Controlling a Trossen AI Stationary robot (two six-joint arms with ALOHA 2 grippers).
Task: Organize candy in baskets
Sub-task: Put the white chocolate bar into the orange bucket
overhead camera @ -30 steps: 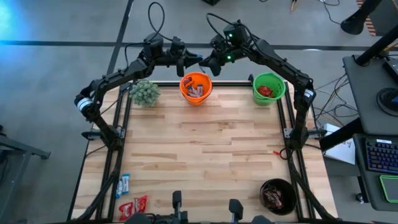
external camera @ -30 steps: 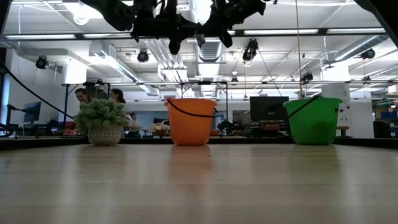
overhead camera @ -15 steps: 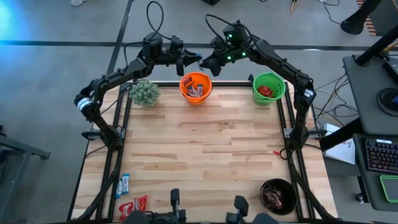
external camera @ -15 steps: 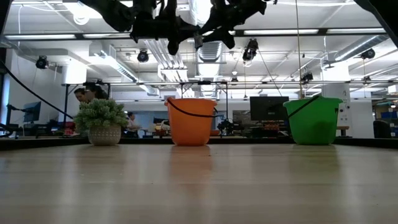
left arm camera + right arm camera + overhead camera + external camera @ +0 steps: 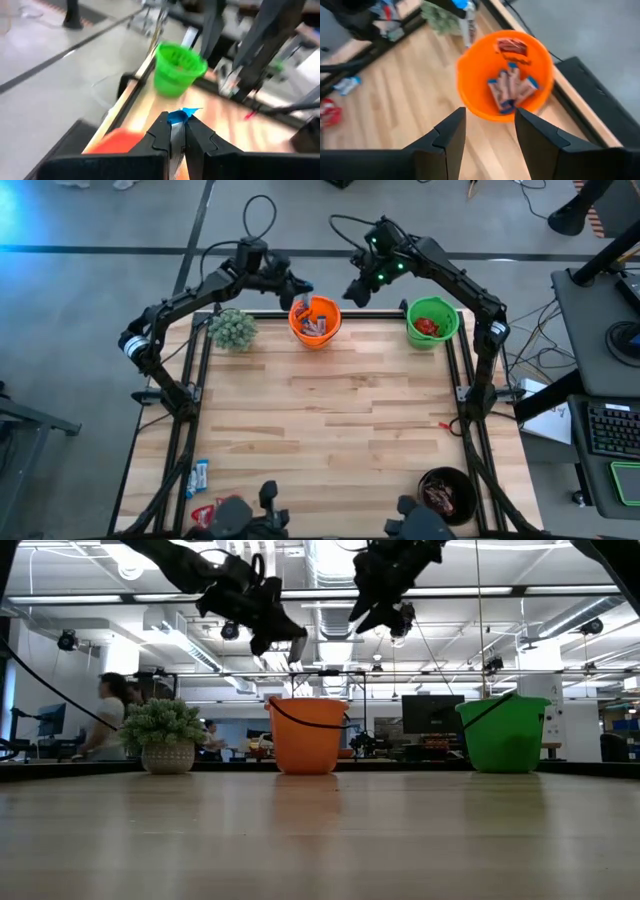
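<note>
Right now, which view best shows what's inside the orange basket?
Right wrist view: it looks straight into the orange basket, showing blue-and-white bars and a red one. High view shows them small; low view only the wall; left wrist view an orange blur.

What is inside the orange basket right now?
The orange basket holds several blue-and-white candy bars and one red bar; anything beneath them is covered.
</note>
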